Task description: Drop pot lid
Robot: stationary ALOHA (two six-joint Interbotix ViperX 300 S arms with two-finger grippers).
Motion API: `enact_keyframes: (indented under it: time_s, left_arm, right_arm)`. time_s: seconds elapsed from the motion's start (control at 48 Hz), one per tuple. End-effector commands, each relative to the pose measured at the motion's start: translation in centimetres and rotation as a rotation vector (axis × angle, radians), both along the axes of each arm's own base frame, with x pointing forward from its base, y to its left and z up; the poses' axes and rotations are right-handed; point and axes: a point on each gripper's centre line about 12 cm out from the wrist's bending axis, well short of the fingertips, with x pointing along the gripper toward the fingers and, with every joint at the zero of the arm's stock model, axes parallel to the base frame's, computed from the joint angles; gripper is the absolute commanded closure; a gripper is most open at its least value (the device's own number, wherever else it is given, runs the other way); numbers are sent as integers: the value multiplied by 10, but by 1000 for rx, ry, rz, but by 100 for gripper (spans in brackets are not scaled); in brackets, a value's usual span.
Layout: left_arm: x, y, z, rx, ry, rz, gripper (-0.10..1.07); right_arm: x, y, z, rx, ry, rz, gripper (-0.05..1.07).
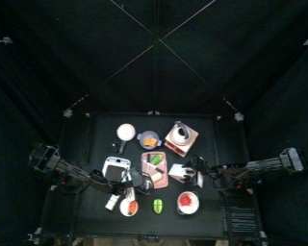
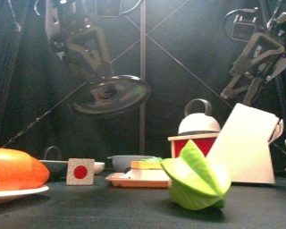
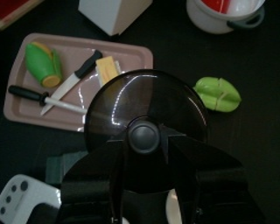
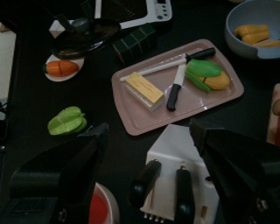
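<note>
The pot lid point(image 2: 111, 94) is dark, round and shiny with a black knob. My left gripper point(image 2: 96, 73) is shut on the knob and holds the lid tilted, high above the table at the left. In the left wrist view the lid point(image 3: 146, 109) hangs over the near edge of the pink cutting board point(image 3: 73, 74), with my left gripper point(image 3: 143, 140) closed around its knob. In the top view the lid point(image 1: 116, 171) is left of the board. My right gripper point(image 4: 143, 133) is open and empty above a white box point(image 4: 175, 179); in the front view the right gripper point(image 2: 239, 85) hangs at the right.
The cutting board point(image 4: 178, 83) holds a corn cob, a knife and a yellow block. A green star fruit lies at the front. A red and white pot point(image 2: 196, 134), a white box point(image 2: 247, 143), an orange fruit on a plate point(image 2: 14, 170) and a bowl point(image 4: 259, 26) stand around.
</note>
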Motion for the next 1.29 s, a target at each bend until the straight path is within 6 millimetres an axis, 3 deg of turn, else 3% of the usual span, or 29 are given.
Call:
enact_keyframes:
  time_s: [0.0, 0.271, 0.542, 0.688, 0.979, 1.271]
  left_arm:
    - [18, 2, 20, 54, -62, -10, 39]
    - [34, 7, 24, 163, -88, -15, 39]
    - [52, 13, 30, 144, -117, 22, 39]
    - [62, 10, 30, 140, -123, 23, 39]
    - [74, 8, 47, 146, -166, 34, 39]
    - [79, 15, 60, 265, -202, 35, 39]
  right_arm:
    - [7, 1, 17, 53, -50, -15, 0]
    - [17, -4, 31, 208, -119, -66, 0]
    - [15, 0, 25, -15, -108, 52, 0]
    - [16, 3, 23, -41, -102, 76, 0]
    - [24, 3, 38, 324, -138, -78, 0]
    - [23, -2, 48, 532, -171, -175, 0]
